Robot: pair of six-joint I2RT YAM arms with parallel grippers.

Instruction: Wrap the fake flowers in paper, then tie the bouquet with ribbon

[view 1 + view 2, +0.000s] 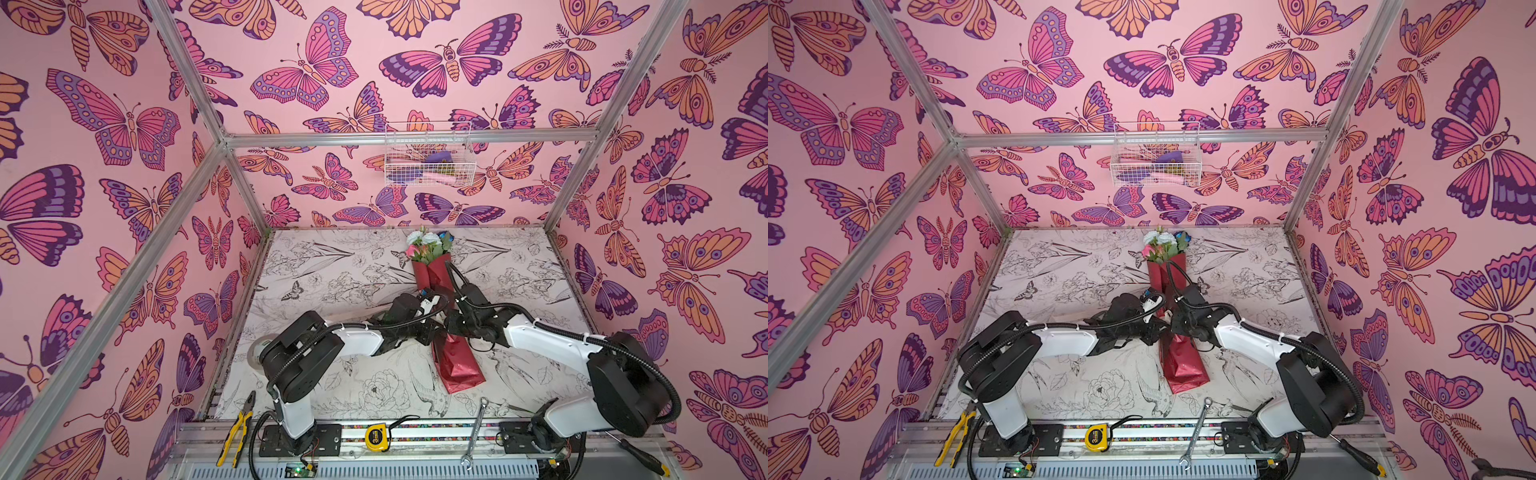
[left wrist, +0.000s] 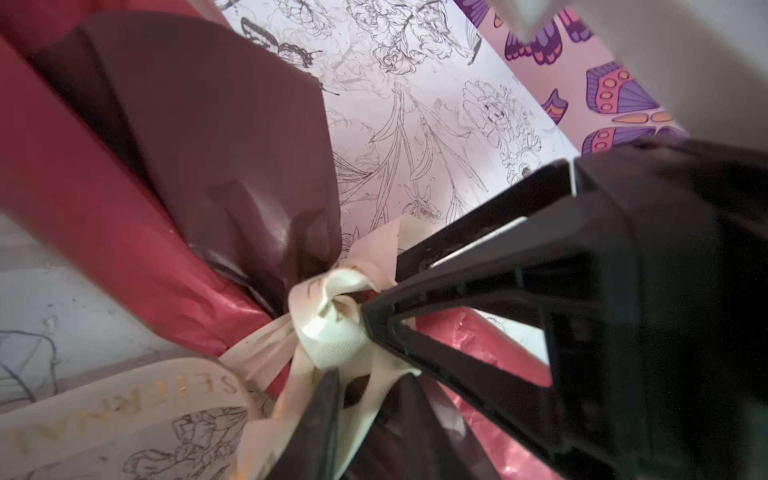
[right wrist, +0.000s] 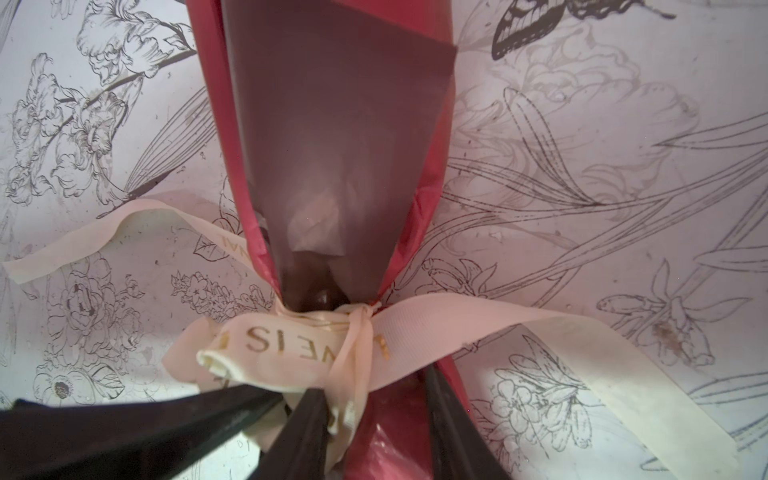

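The bouquet of fake flowers (image 1: pixel 456 368), white, pink and blue heads in glossy crinkled dark red paper, lies mid-way on the printed table (image 1: pixel 332 286), heads at 12 o'clock, flared end at 6. A cream ribbed ribbon (image 3: pixel 478 332) with gold lettering is knotted round its pinched waist. From 9 o'clock the left gripper (image 2: pixel 370 388) stands released, a strand between its jaws. From 3 o'clock the right gripper (image 3: pixel 374 386) straddles the knot (image 3: pixel 361 316); whether it grips I cannot tell.

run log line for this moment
bouquet of fake flowers: lying on table | ribbon: knotted round its neck | left gripper: at knot, grip unclear | right gripper: astride knot, grip unclear
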